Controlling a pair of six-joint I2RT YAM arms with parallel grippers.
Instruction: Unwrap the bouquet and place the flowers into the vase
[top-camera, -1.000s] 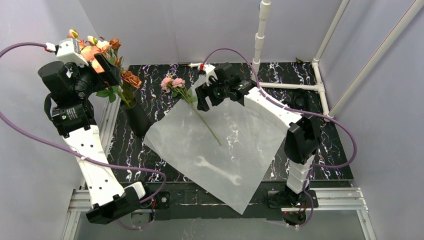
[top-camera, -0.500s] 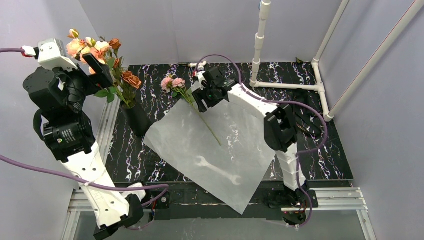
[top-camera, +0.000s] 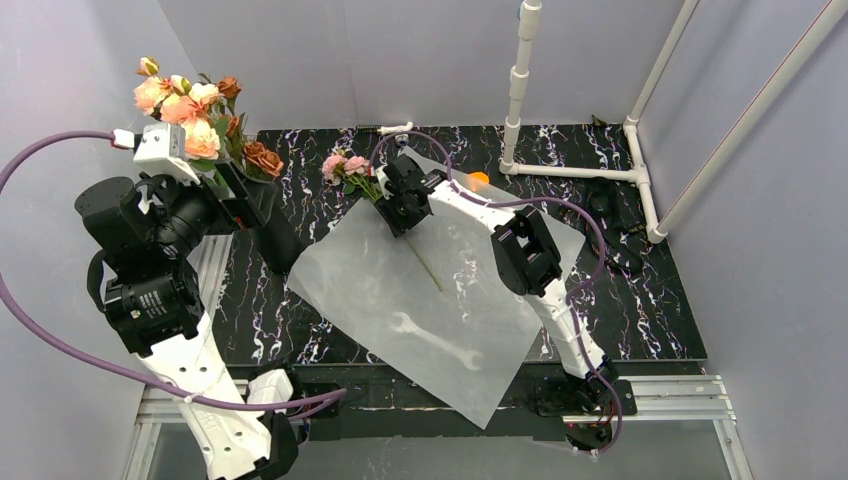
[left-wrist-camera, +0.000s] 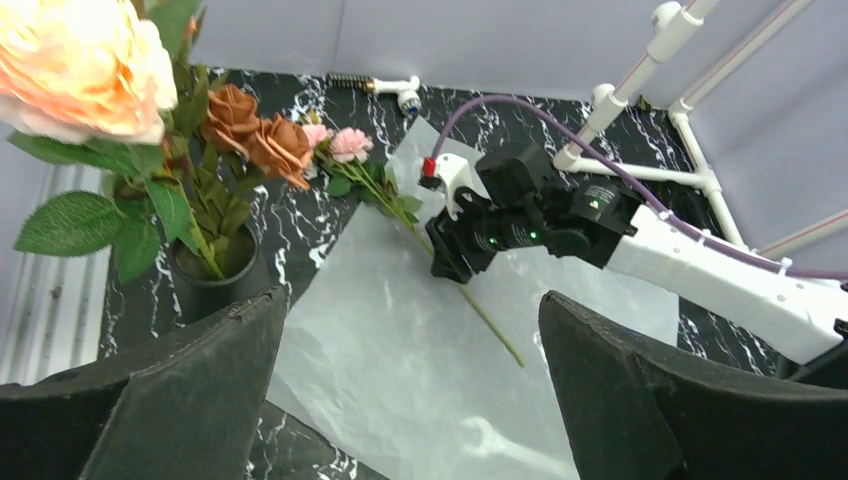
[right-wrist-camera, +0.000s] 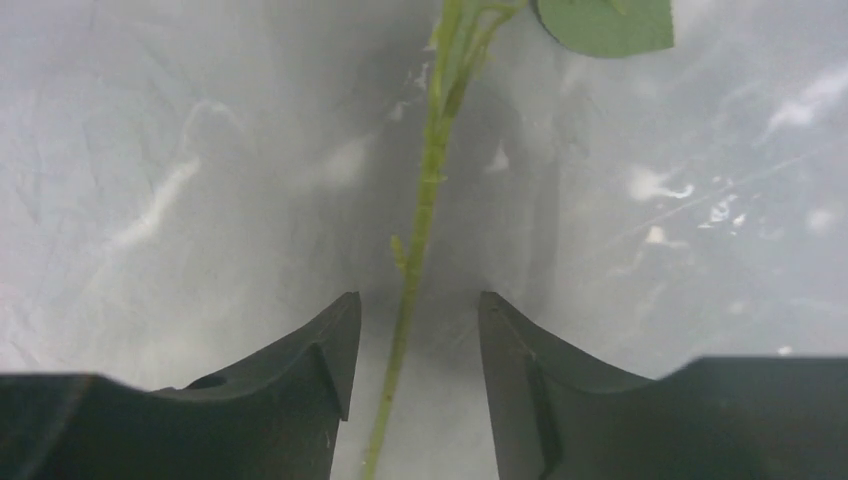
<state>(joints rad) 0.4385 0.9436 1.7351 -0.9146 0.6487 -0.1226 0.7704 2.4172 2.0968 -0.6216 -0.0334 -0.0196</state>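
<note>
The right pincer (right-wrist-camera: 412, 330) straddles a stem (right-wrist-camera: 418, 230). Its fingers (right-wrist-camera: 290, 380) are spread with a sliver of gap on each side, pinching nothing yet. The left pincer (left-wrist-camera: 412, 320) hangs wide apart and empty near the vase (top-camera: 275, 235).

On the counter (top-camera: 650, 300) the paper (top-camera: 450, 290) lies flat, unwrapped. The vase stands at the counter's nine o'clock edge and already holds most of the flowers (top-camera: 190, 100). One pink sprig (top-camera: 345, 167) lies at the paper's eleven o'clock corner, with its stem running toward five o'clock.

To do this step well, I judge the pincer should close squarely on the bare stem below the leaf (right-wrist-camera: 610, 20). The stem should sit centred between the pads, held firmly enough not to swivel and without catching the paper. Then it should lift straight up.
</note>
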